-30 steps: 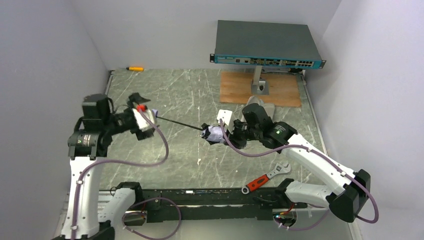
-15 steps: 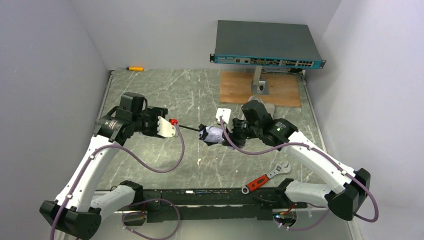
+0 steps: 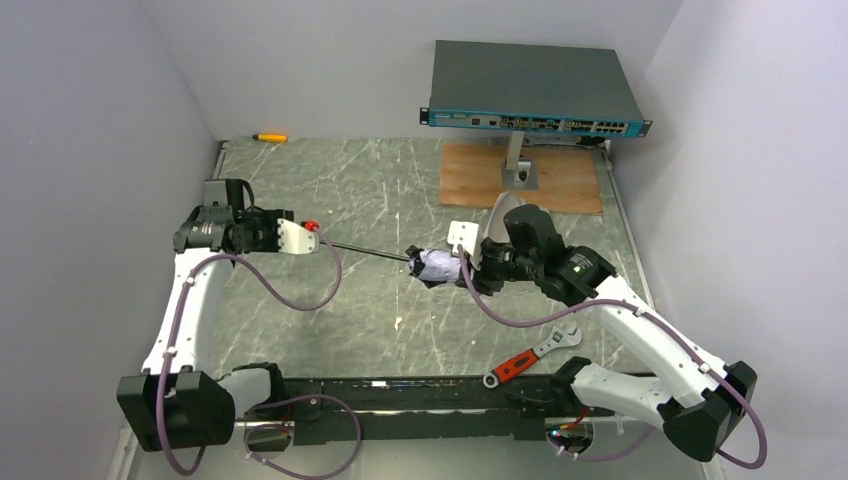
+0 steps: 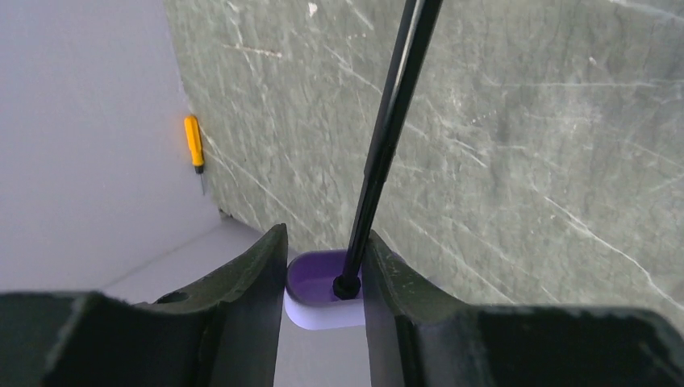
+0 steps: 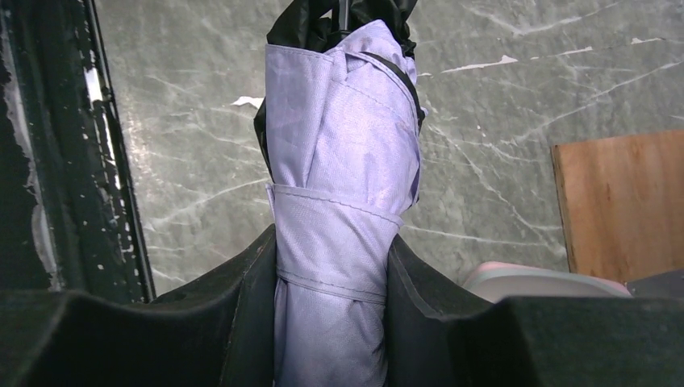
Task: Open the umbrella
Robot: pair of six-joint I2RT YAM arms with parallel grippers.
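The umbrella hangs stretched between both arms above the table's middle. Its folded lavender canopy (image 3: pixel 437 266), strapped shut with black lining at the end, sits in my right gripper (image 3: pixel 462 262). In the right wrist view the right gripper (image 5: pixel 332 242) is shut on the canopy (image 5: pixel 343 161), a finger pressing each side. A thin black shaft (image 3: pixel 365 250) runs left to the small pale handle. In the left wrist view my left gripper (image 4: pixel 325 235) is shut on the handle (image 4: pixel 319 302), with the shaft (image 4: pixel 387 137) rising from it. From above, the left gripper (image 3: pixel 303 238) sits at the shaft's left end.
A teal network switch (image 3: pixel 535 85) stands on a post over a wooden board (image 3: pixel 480 180) at the back right. An orange screwdriver (image 3: pixel 268 137) lies at the back left wall. A red-handled wrench (image 3: pixel 530 357) lies front right. White walls close in on both sides.
My left gripper has gone from wide open to shut on the handle, and over the last half second it has drawn back left, lengthening the visible shaft. The right gripper shifted slightly right with the canopy.
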